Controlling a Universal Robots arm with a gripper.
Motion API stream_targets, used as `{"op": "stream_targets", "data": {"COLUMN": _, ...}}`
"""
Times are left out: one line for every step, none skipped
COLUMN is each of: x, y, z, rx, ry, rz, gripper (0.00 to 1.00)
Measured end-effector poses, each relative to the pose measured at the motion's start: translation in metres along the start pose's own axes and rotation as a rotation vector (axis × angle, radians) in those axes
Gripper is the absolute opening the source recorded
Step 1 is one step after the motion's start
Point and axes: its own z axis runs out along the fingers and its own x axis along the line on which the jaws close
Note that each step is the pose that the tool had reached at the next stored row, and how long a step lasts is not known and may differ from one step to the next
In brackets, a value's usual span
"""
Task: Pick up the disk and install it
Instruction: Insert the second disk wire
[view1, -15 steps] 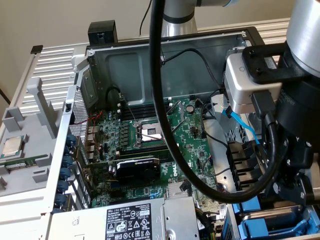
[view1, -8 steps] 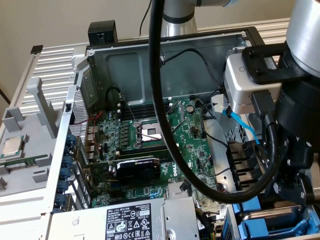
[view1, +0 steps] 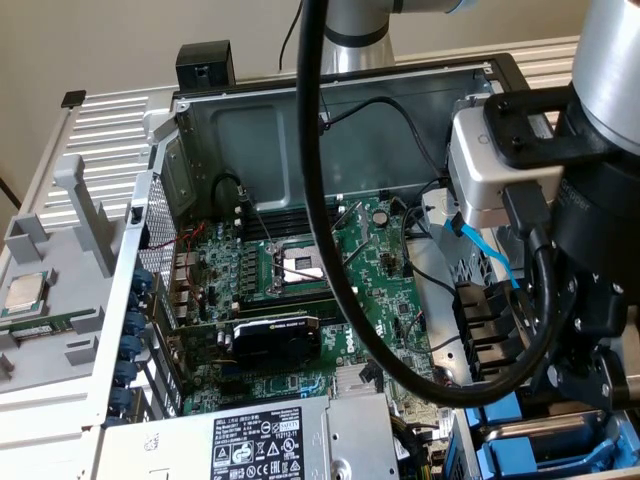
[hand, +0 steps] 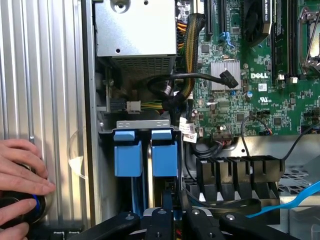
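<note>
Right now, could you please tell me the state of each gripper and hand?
Gripper: closed, hold unclear.
Person's hand: resting on black round object.

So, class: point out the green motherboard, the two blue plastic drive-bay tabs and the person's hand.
Green motherboard (view1: 375, 265), exterior view: bare board beside the processor socket.
Blue plastic drive-bay tabs (hand: 127, 152), wrist view: face of one tab.
Person's hand (hand: 20, 172), wrist view: the fingers, resting on the ribbed metal panel.
</note>
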Motion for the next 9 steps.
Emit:
{"op": "stream_targets", "data": {"x": 0.0000, "y": 0.0000, "z": 0.0000, "rx": 0.0002, "ry": 0.0000, "rz": 0.000, "gripper": 0.16}}
{"op": "stream_targets", "data": {"x": 0.0000, "y": 0.0000, "z": 0.0000, "rx": 0.0005, "ry": 0.0000, "rz": 0.000, "gripper": 0.16}}
{"op": "stream_targets", "data": {"x": 0.0000, "y": 0.0000, "z": 0.0000, "rx": 0.0007, "ry": -0.0001, "rz": 0.000, "gripper": 0.16}}
{"op": "stream_targets", "data": {"x": 0.0001, "y": 0.0000, "z": 0.0001, "rx": 0.0009, "ry": -0.0002, "rz": 0.000, "gripper": 0.16}}
{"op": "stream_targets", "data": {"x": 0.0002, "y": 0.0000, "z": 0.0000, "rx": 0.0013, "ry": -0.0002, "rz": 0.000, "gripper": 0.16}}
{"op": "stream_targets", "data": {"x": 0.0003, "y": 0.0000, "z": 0.0000, "rx": 0.0015, "ry": -0.0001, "rz": 0.000, "gripper": 0.16}}
{"op": "stream_targets", "data": {"x": 0.0004, "y": 0.0000, "z": 0.0000, "rx": 0.0017, "ry": -0.0002, "rz": 0.000, "gripper": 0.16}}
{"op": "stream_targets", "data": {"x": 0.0005, "y": 0.0001, "z": 0.0000, "rx": 0.0020, "ry": -0.0001, "rz": 0.000, "gripper": 0.16}}
{"op": "stream_targets", "data": {"x": 0.0005, "y": 0.0001, "z": 0.0000, "rx": 0.0024, "ry": -0.0002, "rz": 0.000, "gripper": 0.16}}
